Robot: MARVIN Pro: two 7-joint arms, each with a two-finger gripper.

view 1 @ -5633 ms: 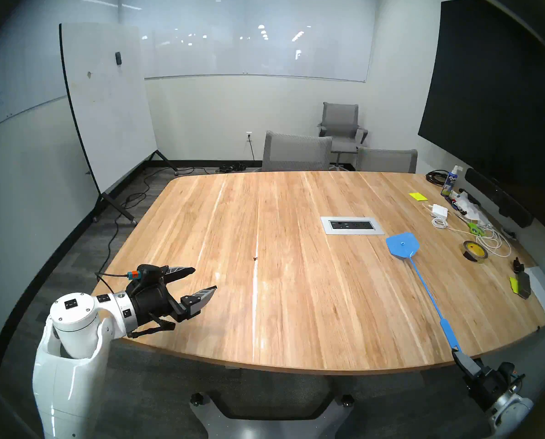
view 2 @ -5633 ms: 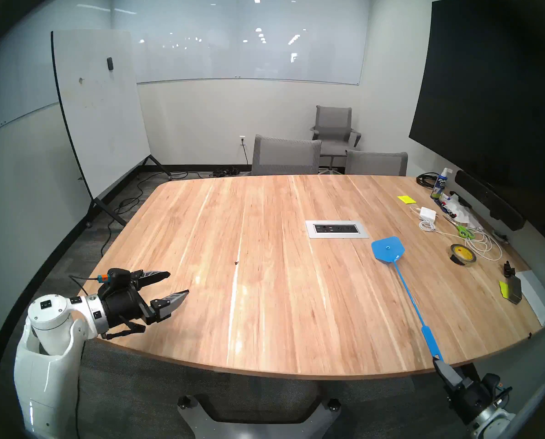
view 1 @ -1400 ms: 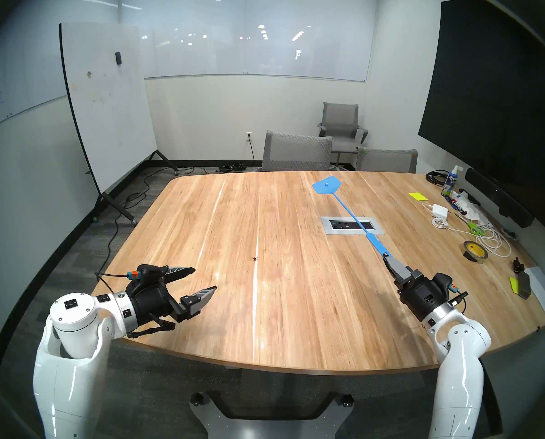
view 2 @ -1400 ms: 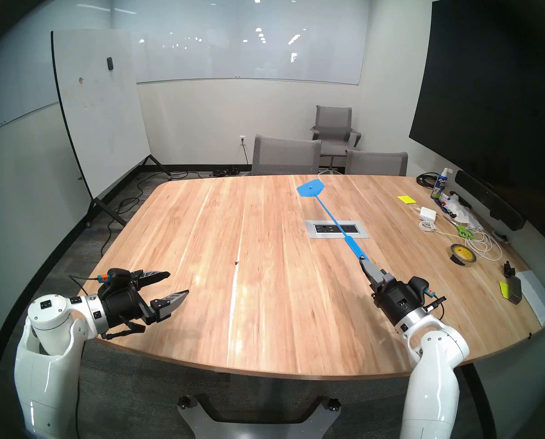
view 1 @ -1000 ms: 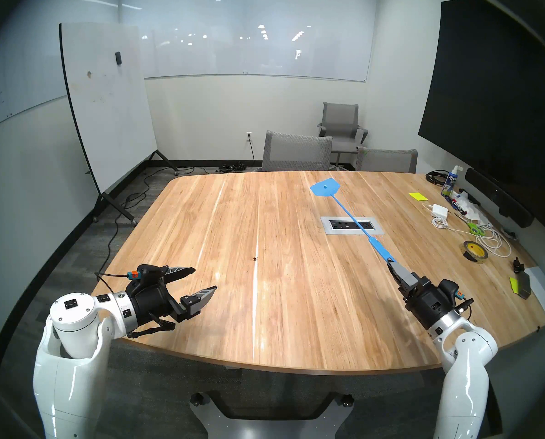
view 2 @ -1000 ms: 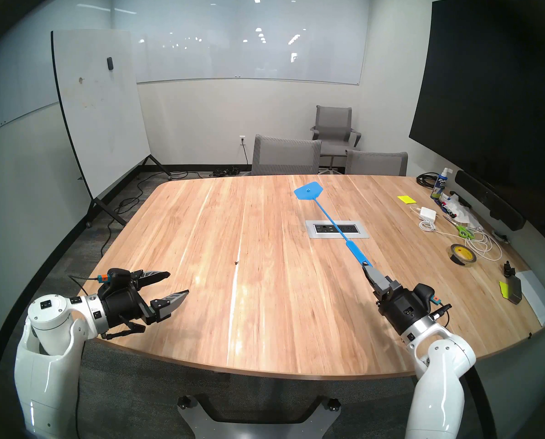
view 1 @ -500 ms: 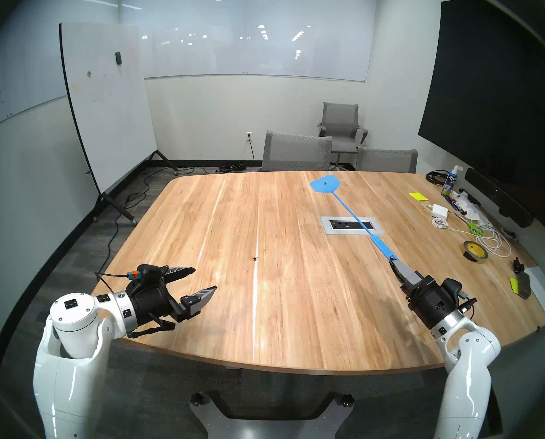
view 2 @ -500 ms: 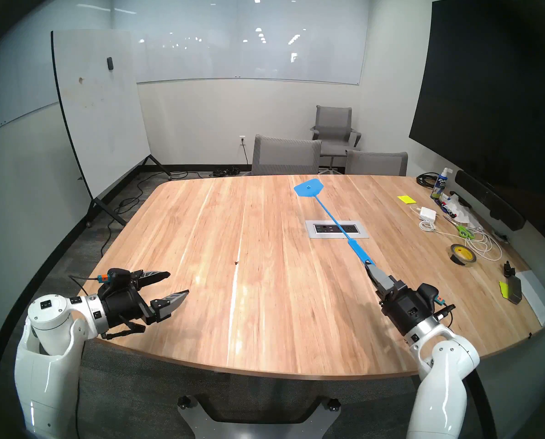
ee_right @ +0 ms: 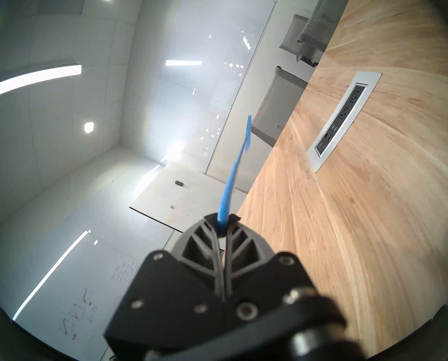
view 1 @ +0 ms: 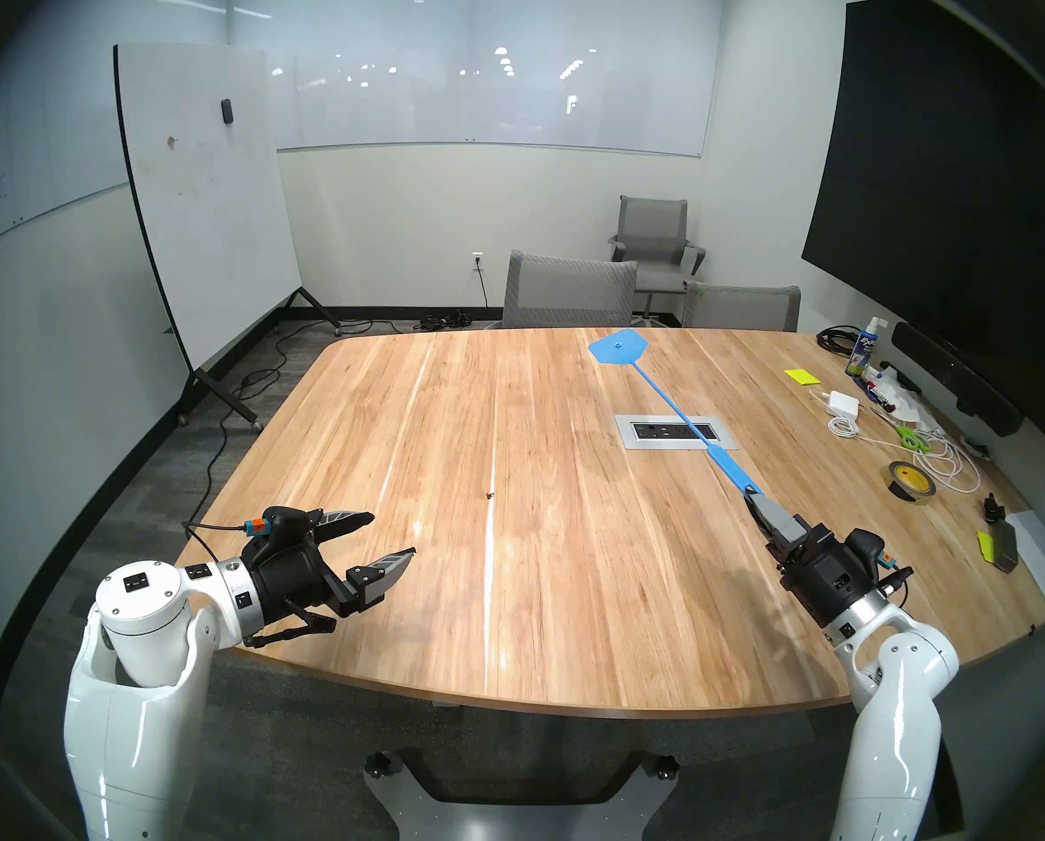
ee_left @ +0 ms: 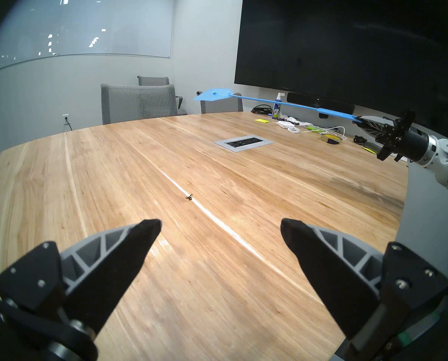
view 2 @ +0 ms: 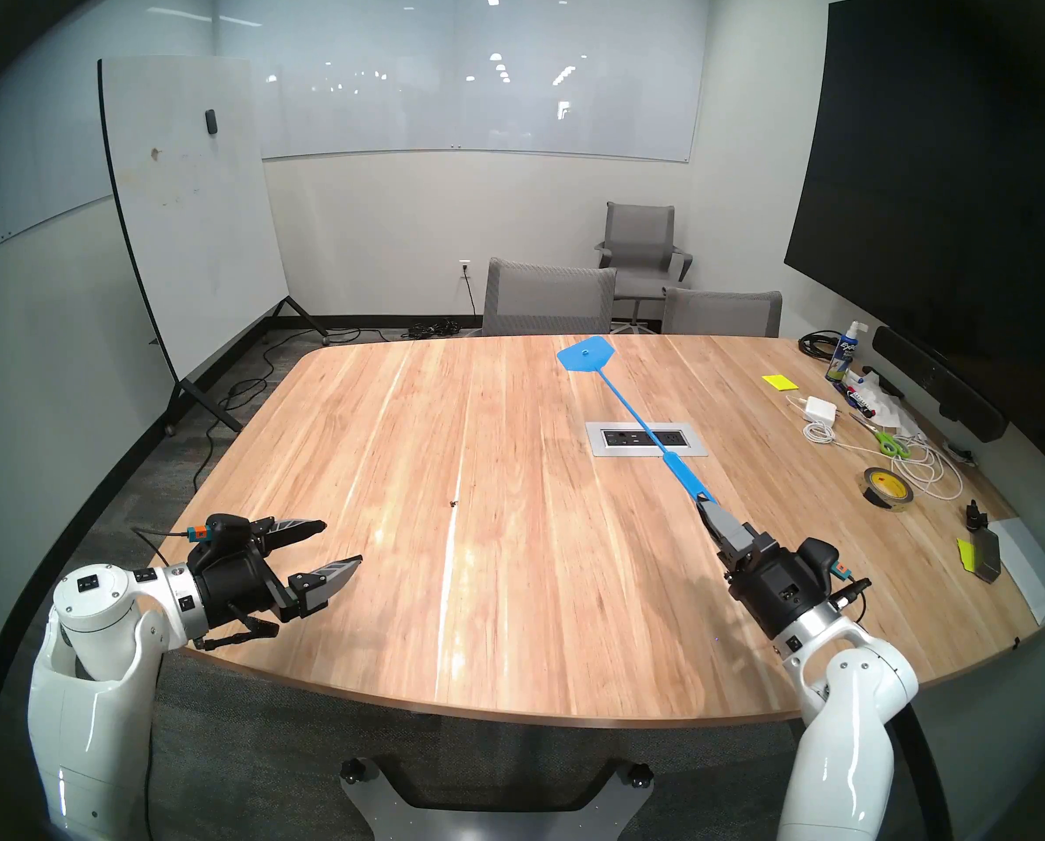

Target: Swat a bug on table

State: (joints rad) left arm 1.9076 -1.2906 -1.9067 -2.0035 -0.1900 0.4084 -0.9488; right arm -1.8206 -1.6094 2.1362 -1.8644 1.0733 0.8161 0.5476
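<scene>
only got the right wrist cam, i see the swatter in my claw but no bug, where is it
Observer: The bug sits on the table beside a pale streak in the wood, far to the left of the swatter head.
Operator: is the head touching the wood
Observer: No. The left wrist view shows it raised in the air near the far edge.
Operator: left claw in the way
Observer: No. The left claw is open and empty, near the table's near left edge, short of the bug.
</scene>
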